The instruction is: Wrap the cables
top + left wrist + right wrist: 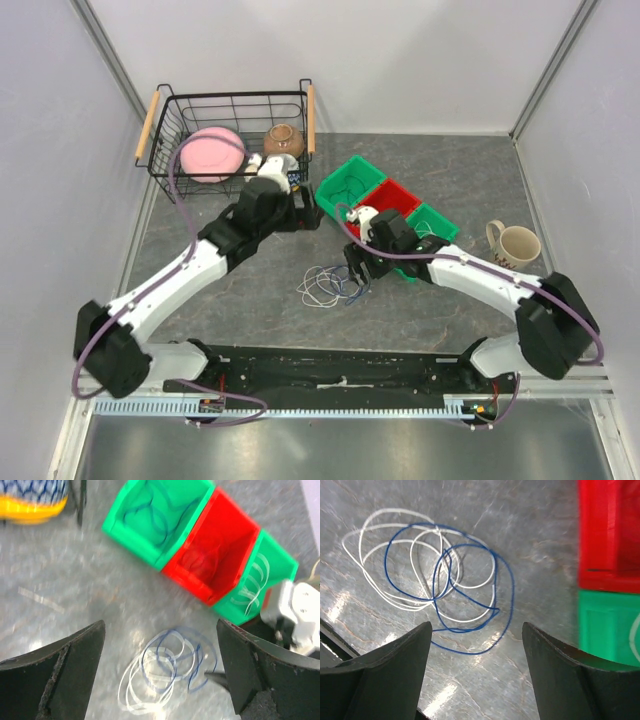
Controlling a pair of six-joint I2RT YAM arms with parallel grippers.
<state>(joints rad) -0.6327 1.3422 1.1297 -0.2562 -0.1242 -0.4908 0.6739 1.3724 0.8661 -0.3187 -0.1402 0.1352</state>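
A blue cable (470, 600) and a white cable (385, 555) lie in tangled loose loops on the grey table (250, 290), seen also in the top view (325, 285) and the left wrist view (165, 667). My right gripper (358, 270) hangs open and empty just right of the tangle, its fingers (560, 675) above the blue loop's near edge. My left gripper (300, 215) is open and empty, farther back near the bins. A blue cable (150, 515) lies in the left green bin, a red one (200, 562) in the red bin, a white one (252, 582) in the right green bin.
Three joined bins, green (350, 185), red (392, 200), green (432, 222), stand diagonally at centre right. A black wire basket (175, 130) at the back left holds a pink bowl (212, 153) and a brown bowl (284, 138). A beige mug (516, 244) stands at the right.
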